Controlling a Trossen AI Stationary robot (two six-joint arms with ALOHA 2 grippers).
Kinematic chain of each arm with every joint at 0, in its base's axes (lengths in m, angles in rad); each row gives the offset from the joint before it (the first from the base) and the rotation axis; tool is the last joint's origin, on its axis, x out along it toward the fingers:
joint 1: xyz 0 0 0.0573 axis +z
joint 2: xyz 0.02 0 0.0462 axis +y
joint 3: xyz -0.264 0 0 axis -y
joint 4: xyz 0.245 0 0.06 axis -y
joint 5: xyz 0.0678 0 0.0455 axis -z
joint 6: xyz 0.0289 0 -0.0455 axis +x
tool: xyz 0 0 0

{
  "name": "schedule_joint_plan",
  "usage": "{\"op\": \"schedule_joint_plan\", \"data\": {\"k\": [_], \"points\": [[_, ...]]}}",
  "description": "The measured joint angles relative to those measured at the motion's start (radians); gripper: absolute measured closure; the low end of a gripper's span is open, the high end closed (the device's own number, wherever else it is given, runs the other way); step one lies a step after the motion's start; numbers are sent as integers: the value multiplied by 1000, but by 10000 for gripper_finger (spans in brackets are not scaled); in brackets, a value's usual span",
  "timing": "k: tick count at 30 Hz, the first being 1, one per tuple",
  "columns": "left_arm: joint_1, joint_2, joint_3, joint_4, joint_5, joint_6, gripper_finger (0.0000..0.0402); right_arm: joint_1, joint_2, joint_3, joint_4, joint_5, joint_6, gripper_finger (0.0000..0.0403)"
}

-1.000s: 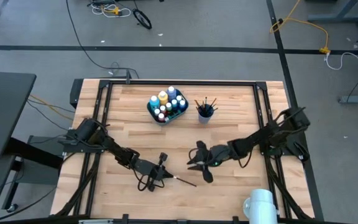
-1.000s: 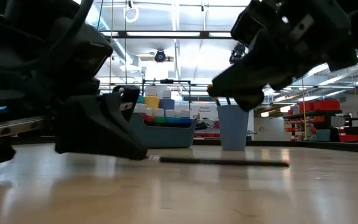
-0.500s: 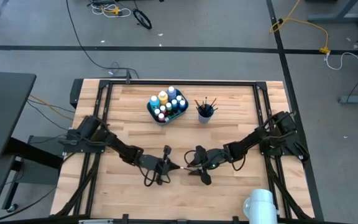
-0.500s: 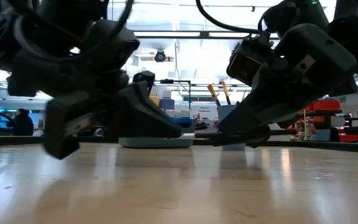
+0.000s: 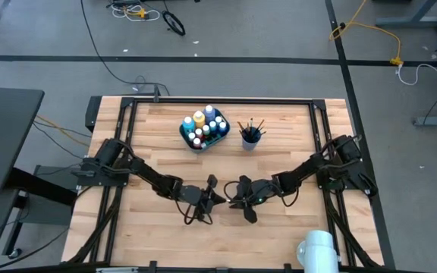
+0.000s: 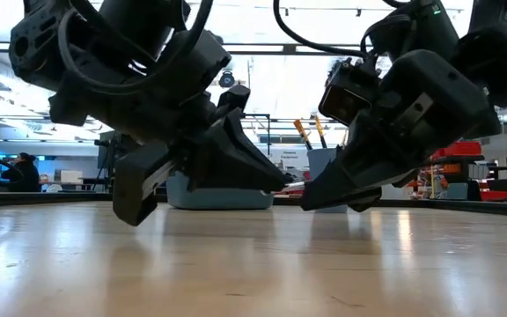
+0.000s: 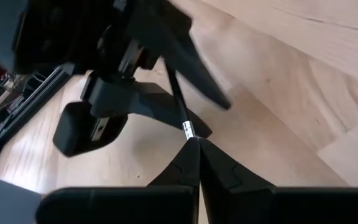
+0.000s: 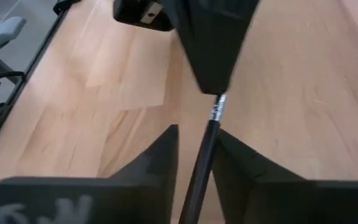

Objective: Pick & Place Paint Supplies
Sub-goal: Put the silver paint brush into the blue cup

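Observation:
A thin dark-handled paintbrush [image 7: 179, 102] hangs in the air between my two grippers, over the middle of the table toward its near edge. My left gripper [image 5: 215, 199] is shut on the brush's bristle end, and the handle sticks out toward my right gripper [image 5: 232, 199]. My right gripper [image 8: 197, 146] is open. Its fingers stand on either side of the handle [image 8: 205, 143], and table shows between the handle and one finger. The low view has both grippers tip to tip above the tabletop, my left gripper [image 6: 271, 180] facing my right gripper [image 6: 313, 195]. My left gripper pinches the brush at its bristle end, just behind the silver ferrule [image 7: 188, 129], between its two shut fingertips. The fingers come nearly level from the table's left and lie along the brush. The brush is lifted clear of the table and points toward the right.
A teal bin [image 5: 192, 140] full of white-capped paint bottles [image 5: 203, 125] stands at the far middle of the table. A blue cup [image 5: 250, 138] holding brushes is just right of it. A white object [image 5: 317, 246] sits at the near right edge. Bare wood lies left and right of the grippers.
My left gripper has lifted the brush off the table. It has carried the brush toward the right and the far edge, rolling its wrist as it went. My right gripper has come down level with the brush, and the handle now lies between its fingers.

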Motion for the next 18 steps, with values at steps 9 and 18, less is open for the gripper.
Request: {"op": "schedule_joint_plan", "data": {"k": [9, 18], "points": [[1, 0, 55, -30, 22, 9, 394, -20, -1, 2, -14, 3, 1, 370], [-23, -4, 98, -21, -113, -83, 375, -19, -1, 2, -12, 7, 4, 366]]}}
